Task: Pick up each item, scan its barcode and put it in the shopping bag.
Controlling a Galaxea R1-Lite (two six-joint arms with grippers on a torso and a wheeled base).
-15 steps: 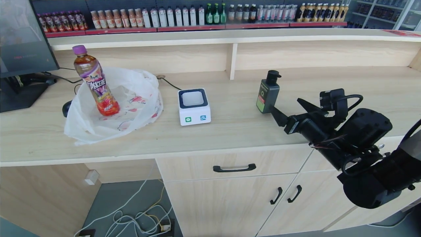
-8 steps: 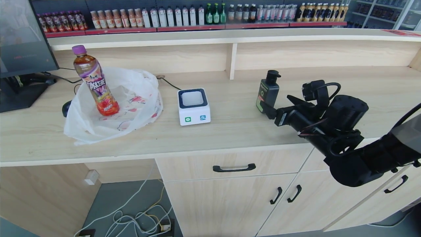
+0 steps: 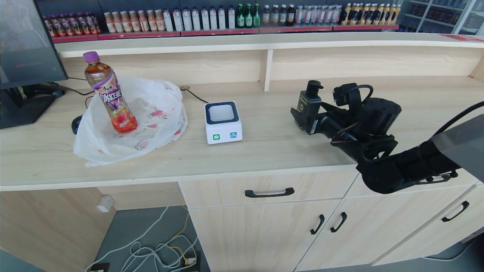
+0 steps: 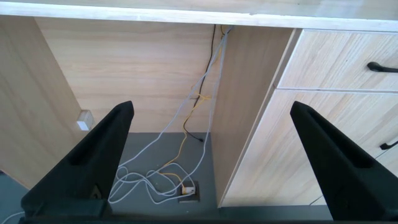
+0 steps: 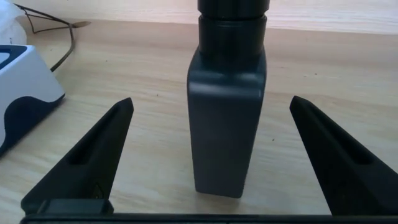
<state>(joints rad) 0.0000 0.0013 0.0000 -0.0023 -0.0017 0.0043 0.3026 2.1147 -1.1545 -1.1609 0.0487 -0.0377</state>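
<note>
Here, the left gripper (image 4: 211,106) hangs below the bench (image 3: 264,151), fingers spread. At nine o'clock on the bench, a tea bottle (image 3: 109,94) stands in the shopping bag (image 3: 159,113). The scanner (image 3: 223,121) sits mid-bench. At three o'clock, the pump bottle (image 3: 308,102) stands upright between the right gripper's (image 3: 308,112) spread fingers, clear of both.

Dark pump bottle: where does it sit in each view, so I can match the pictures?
Head view: dark pump bottle stands upright on the counter, right of centre, between the right gripper's open fingers.
Right wrist view: centre of frame, upright, close up.
Left wrist view: not in it; cabinet fronts and floor cables.
Shared landmark: the white scanner box, toward the robot's left of the bottle.
</note>
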